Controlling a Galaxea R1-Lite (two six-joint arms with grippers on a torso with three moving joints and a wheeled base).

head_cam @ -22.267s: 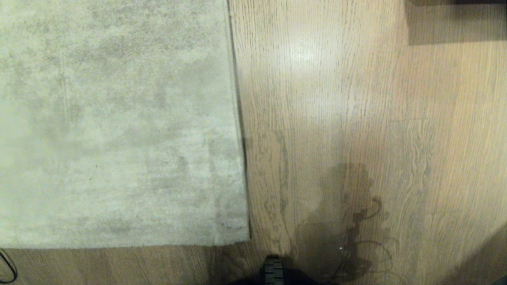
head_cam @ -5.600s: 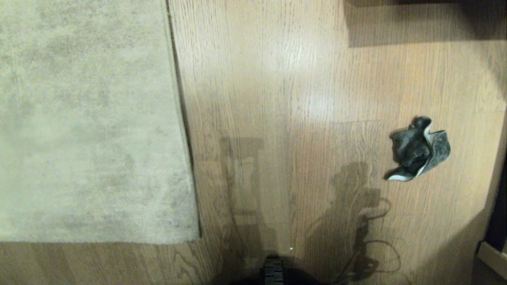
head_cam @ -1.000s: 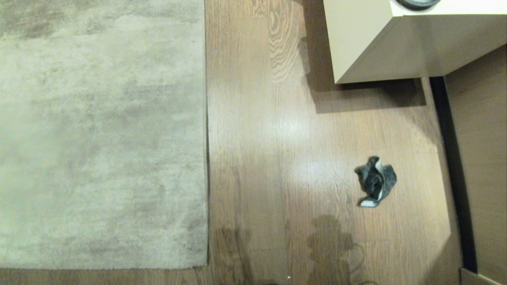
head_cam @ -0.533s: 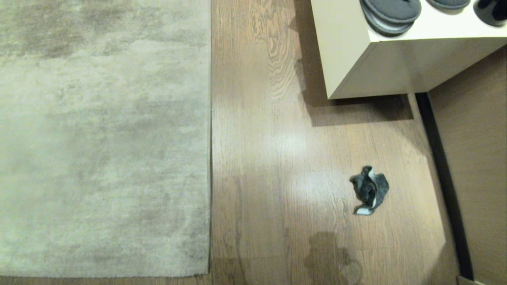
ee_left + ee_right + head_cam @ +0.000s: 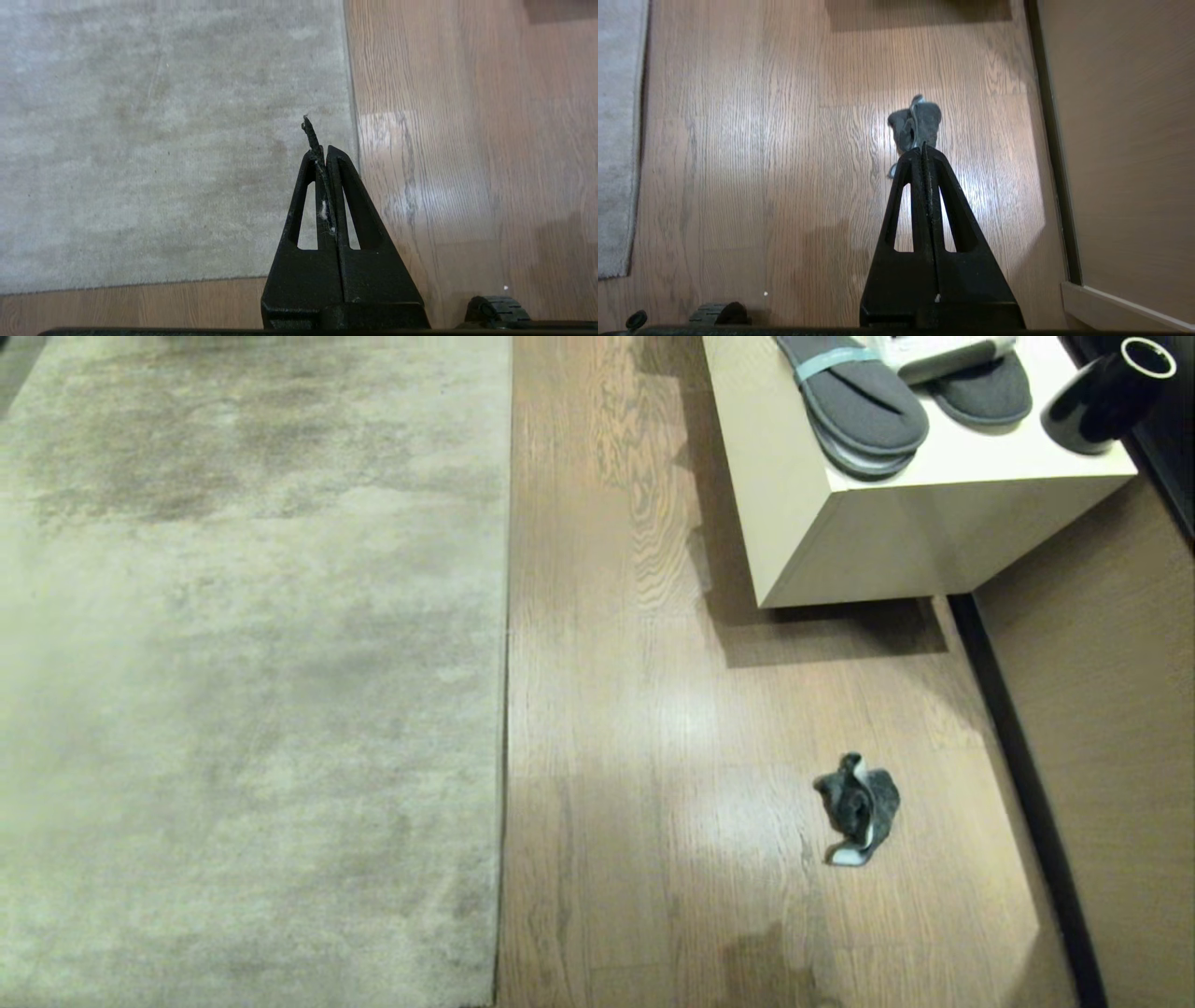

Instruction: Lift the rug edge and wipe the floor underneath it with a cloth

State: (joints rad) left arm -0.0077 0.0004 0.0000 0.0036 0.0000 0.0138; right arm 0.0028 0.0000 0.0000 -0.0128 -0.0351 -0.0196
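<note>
The pale grey-beige rug [image 5: 243, 691] fills the left of the head view, and its rug edge [image 5: 505, 709] runs straight towards me and lies flat on the wood-grain floor [image 5: 653, 728]. The cloth [image 5: 857, 809], a small crumpled dark grey rag, lies on the floor to the right, well apart from the rug. Neither gripper shows in the head view. In the left wrist view my left gripper [image 5: 322, 151] hangs shut and empty above the rug edge [image 5: 352, 112] near its corner. My right gripper [image 5: 923, 150] is shut and empty, raised short of the cloth [image 5: 920, 122].
A low pale cabinet [image 5: 887, 551] stands at the far right, with grey slippers [image 5: 859, 401] and a black mug [image 5: 1102, 397] on top. A dark skirting strip [image 5: 1022, 784] and a brown wall panel [image 5: 1111, 756] bound the floor on the right.
The whole head view has tilted up: the cabinet and slippers have come further into the picture and the rug's near border has slid out at the bottom. Rug and cloth lie as before.
</note>
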